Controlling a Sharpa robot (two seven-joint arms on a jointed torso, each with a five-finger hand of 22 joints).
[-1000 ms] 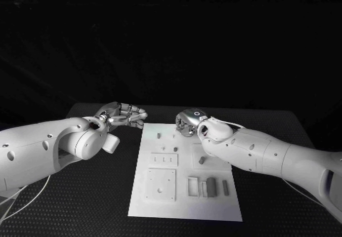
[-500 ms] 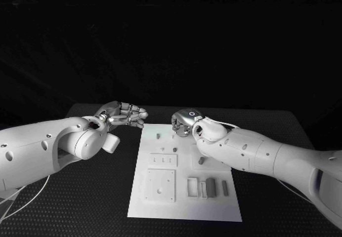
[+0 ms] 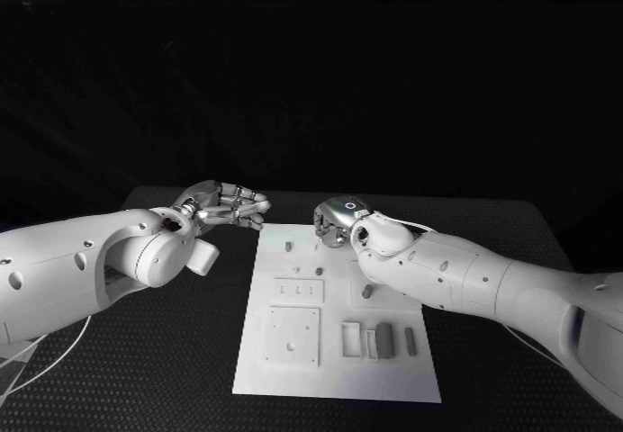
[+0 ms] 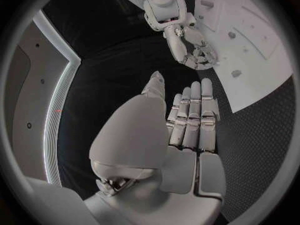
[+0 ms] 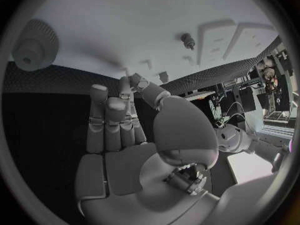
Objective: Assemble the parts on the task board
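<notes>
Task board (image 3: 335, 360), a white plate, lies mid-counter (image 3: 156, 360), long side running near to far. Grey parts (image 3: 384, 339) stand in slots near its near right corner; smaller pieces dot its middle, too small to identify. Left robot hand (image 3: 223, 207) hovers off the board's far left corner, fingers only slightly bent, nothing visibly held. Right robot hand (image 3: 338, 220) hangs over the far edge, fingers bent downward; whether it holds anything, I cannot tell.
</notes>
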